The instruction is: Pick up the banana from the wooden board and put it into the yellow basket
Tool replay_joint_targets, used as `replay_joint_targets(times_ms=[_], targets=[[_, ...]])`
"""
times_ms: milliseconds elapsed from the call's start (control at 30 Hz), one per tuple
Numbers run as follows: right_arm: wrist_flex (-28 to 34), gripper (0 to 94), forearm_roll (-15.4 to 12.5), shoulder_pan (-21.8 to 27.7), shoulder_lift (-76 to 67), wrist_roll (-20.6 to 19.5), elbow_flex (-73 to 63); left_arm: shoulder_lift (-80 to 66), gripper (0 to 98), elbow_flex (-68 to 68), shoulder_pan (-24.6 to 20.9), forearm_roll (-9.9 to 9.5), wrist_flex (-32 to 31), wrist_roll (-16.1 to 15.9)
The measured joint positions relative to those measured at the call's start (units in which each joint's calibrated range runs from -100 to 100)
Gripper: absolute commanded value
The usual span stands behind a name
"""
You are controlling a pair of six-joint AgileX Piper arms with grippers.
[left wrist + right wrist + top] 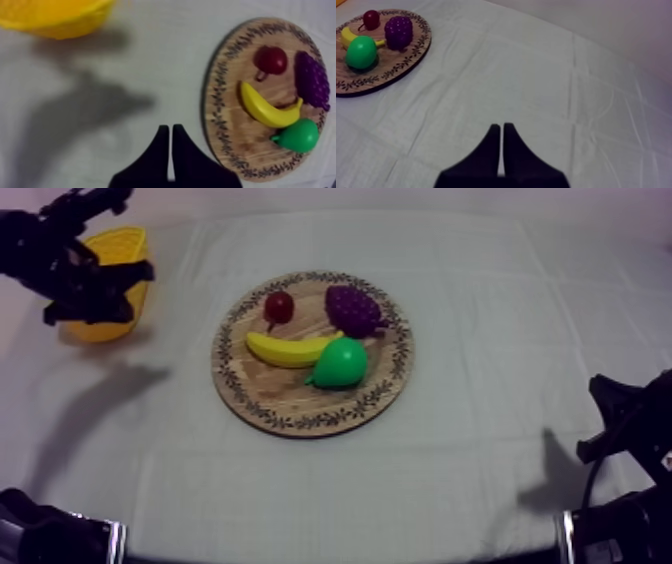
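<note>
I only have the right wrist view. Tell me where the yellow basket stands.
Observer: The yellow basket stands at the left arm's side of the table, apart from the wooden board.
Operator: Report the left gripper.
Observer: The left gripper has its jaws together on nothing, over the cloth near the basket.
Operator: Describe the banana in full.
Observer: The banana lies whole on the board between the small red fruit and the pear, ungrasped.
</note>
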Motion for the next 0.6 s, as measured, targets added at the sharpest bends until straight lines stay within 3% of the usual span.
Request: replay_joint_targets(times_ms=[367,600], targets=[[-0.03,0.4,0.0,0.0,0.0,0.0,0.0,11.32,0.0,-10.61,12.43,2.34,-0.94,0.36],[-0.03,0.4,0.0,0.0,0.0,0.0,0.0,18.17,0.0,-16.34,14.97,3.26,-0.99,-0.94]])
